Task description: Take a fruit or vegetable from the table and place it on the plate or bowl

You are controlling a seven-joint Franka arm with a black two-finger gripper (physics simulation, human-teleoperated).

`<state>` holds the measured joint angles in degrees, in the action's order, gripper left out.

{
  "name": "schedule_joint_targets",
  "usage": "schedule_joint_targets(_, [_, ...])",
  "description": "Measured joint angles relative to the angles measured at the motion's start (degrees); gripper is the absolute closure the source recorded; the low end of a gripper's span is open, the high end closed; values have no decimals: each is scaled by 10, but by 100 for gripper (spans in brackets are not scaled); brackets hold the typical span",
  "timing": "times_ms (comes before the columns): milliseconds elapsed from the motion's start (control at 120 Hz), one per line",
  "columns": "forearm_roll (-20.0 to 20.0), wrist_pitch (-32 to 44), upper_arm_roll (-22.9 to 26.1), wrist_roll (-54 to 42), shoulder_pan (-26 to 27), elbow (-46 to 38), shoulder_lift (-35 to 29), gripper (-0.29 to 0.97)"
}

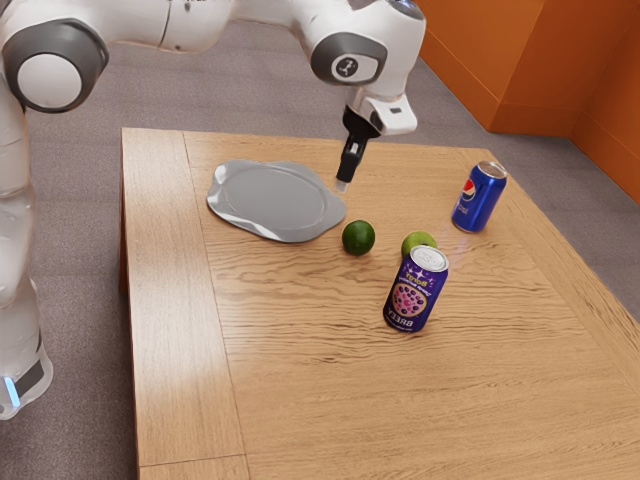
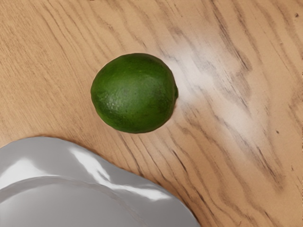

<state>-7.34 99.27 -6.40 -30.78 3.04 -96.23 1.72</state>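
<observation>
Wooden table [image 1: 300, 380] carries a grey plate [image 1: 275, 200] in the exterior view. The dark green lime [image 1: 358, 237] lies on the wood just beside the plate's rim, on the exterior view's right. Farther from the plate sit a paler green fruit [image 1: 418, 242], a purple can [image 1: 416, 289] and a blue can [image 1: 479, 197]. The gripper [image 1: 341, 183] hangs over the plate's rim; whether its jaws are open or closed, I cannot tell.

In the wrist view, the lime [image 2: 134, 92] rests near the plate [image 2: 71, 189], apart from it.
</observation>
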Motion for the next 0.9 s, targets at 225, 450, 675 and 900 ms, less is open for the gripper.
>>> schedule_joint_targets(225, [14, 13, -14, 2, 30, -12, -1, 0])
schedule_joint_targets(450, [51, 33, -21, 3, 13, -30, 8, 0])
schedule_joint_targets(675, [64, 61, -27, 4, -3, -48, 9, 0])
schedule_joint_targets(900, [64, 105, -52, 4, 6, -58, 25, 0])
